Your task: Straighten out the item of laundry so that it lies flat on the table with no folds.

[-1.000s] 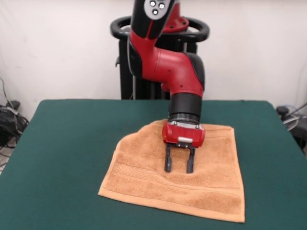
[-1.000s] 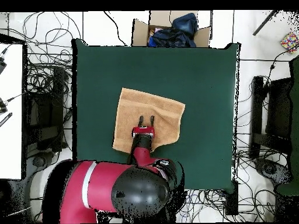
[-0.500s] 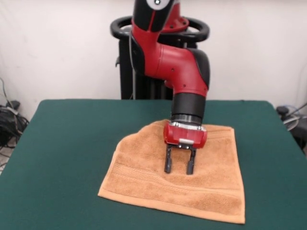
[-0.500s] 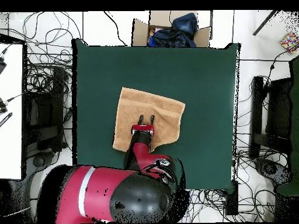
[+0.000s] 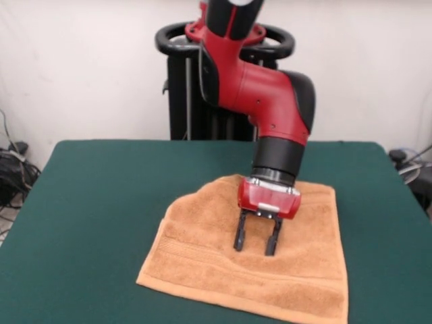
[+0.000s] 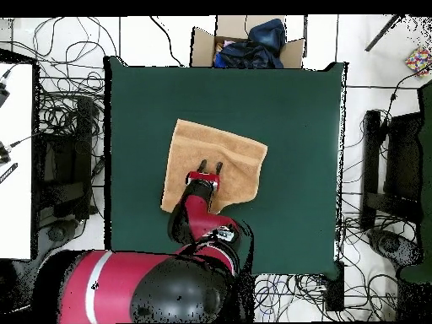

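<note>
The orange-tan towel (image 5: pixel 202 270) lies spread on the dark green table (image 5: pixel 94 202), nearer the front edge. Its far left corner is rounded and humped, and a shallow ridge runs across it near the woven band. My gripper (image 5: pixel 255 248) points down at a slant over the towel's middle. It is open, its two black fingertips (image 5: pixel 238 246) rest on the cloth, and nothing is between them. In the overhead view the towel (image 6: pixel 240 160) lies left of the table's (image 6: pixel 287 101) centre, with the gripper (image 6: pixel 211 164) on its middle and the arm covering its lower edge.
A cardboard box (image 6: pixel 199 46) with dark clothing stands beyond the table's top edge in the overhead view. Cables cover the floor around the table. Dark stands (image 6: pixel 388 169) are at the right and a white surface (image 6: pixel 15 160) at the left.
The gripper has shifted toward the table's front edge and slightly right in the front view, still open. The towel has slid with it; its front edge now lies nearer the table's front.
</note>
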Tool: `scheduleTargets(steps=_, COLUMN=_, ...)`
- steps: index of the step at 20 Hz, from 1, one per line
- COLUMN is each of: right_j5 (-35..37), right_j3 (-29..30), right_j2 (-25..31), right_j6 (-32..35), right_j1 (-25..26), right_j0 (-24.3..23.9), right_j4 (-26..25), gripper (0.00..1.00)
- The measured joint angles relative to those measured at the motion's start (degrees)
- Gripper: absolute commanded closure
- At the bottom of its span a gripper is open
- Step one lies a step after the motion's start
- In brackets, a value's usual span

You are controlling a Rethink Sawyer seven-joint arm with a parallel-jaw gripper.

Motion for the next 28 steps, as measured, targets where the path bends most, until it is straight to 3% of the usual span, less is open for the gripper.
scheduleTargets(steps=7, right_j5=7.5, right_j3=-4.0, right_j2=-1.0, right_j6=0.0, right_j1=0.0, right_j0=2.8, right_j4=7.9, gripper=0.00)
scheduleTargets(steps=14, right_j5=23.1, right_j3=-11.2, right_j2=-3.7, right_j6=0.0, right_j1=0.3, right_j0=6.0, right_j4=15.8, gripper=0.00)
scheduleTargets(steps=24, right_j5=35.7, right_j3=-17.4, right_j2=-4.2, right_j6=0.0, right_j1=0.3, right_j0=5.4, right_j4=16.6, gripper=0.00)
scheduleTargets(steps=28, right_j5=38.2, right_j3=-18.5, right_j2=-1.0, right_j6=0.0, right_j1=-0.7, right_j0=2.3, right_j4=16.5, gripper=0.00)
